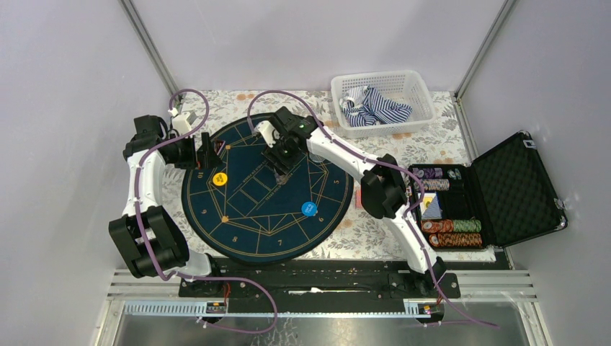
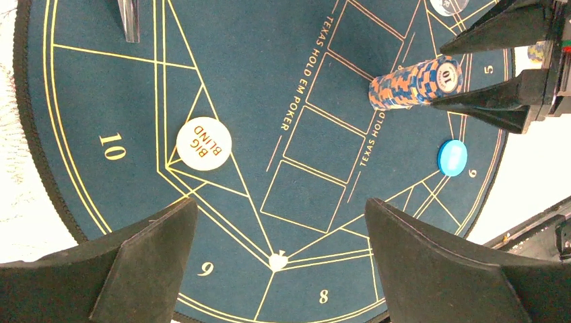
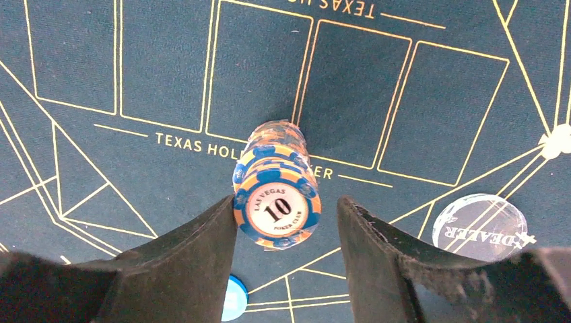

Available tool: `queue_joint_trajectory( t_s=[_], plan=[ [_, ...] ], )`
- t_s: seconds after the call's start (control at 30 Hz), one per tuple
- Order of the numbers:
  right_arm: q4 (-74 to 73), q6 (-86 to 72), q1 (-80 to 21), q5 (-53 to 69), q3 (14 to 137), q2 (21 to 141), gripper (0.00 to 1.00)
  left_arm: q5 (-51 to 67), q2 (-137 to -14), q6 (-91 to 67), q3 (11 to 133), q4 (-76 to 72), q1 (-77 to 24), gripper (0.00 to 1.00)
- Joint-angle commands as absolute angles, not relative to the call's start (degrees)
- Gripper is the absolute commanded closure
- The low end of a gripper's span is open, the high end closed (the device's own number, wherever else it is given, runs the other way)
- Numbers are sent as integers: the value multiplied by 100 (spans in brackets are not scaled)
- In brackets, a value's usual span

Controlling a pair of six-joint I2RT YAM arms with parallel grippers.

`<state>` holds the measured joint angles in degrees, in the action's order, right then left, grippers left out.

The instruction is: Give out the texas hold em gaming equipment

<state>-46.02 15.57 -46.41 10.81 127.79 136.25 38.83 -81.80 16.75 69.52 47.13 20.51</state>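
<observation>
The right claw (image 3: 286,202) straddles, unclamped, the chip stack (image 3: 276,212) near the mat's (image 1: 245,231) centre, likely steadying it (left claw (image 2: 279,202) gapes wide at ten o'clock).

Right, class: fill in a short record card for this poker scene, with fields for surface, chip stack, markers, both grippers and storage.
Surface: round navy gold-lined felt mat
Chip stack: upright stack of blue-and-orange poker chips, top chip marked 10, standing mid-mat
Markers: white orange-lettered Big Blind disc, white-lettered blue disc, clear Dealer button, all flat on the mat
Right gripper: astride the stack, gap on one side
Left gripper: wide open, empty
Storage: open black foam-lined case, chip rows inside
</observation>
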Motion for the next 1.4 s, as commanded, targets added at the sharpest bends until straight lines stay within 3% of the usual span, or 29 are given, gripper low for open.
queue_joint_trajectory(
  t_s=[0.0, 0.13, 0.43, 0.83, 1.37],
  plan=[
    [-4684, 1538, -4614, 1156, 13093, 13661, 41, 4050, -8128, 1801, 7145, 4667, 2088, 1],
    [-4702, 1531, -4613, 1206, 13096, 13529, 53, 4052, -8134, 1803, 7141, 4665, 2088, 1],
    [-4206, 986, -3806, 1249, 12783, 13000, 62, 4026, -8104, 1790, 7187, 4666, 2083, 1],
    [-3717, 819, -2732, 741, 13079, 13470, 63, 4018, -8136, 1723, 7239, 4666, 2084, 1],
    [-3169, 861, -2725, 677, 13513, 14395, 61, 4068, -8182, 1621, 7231, 4667, 2084, 1]
  ],
)
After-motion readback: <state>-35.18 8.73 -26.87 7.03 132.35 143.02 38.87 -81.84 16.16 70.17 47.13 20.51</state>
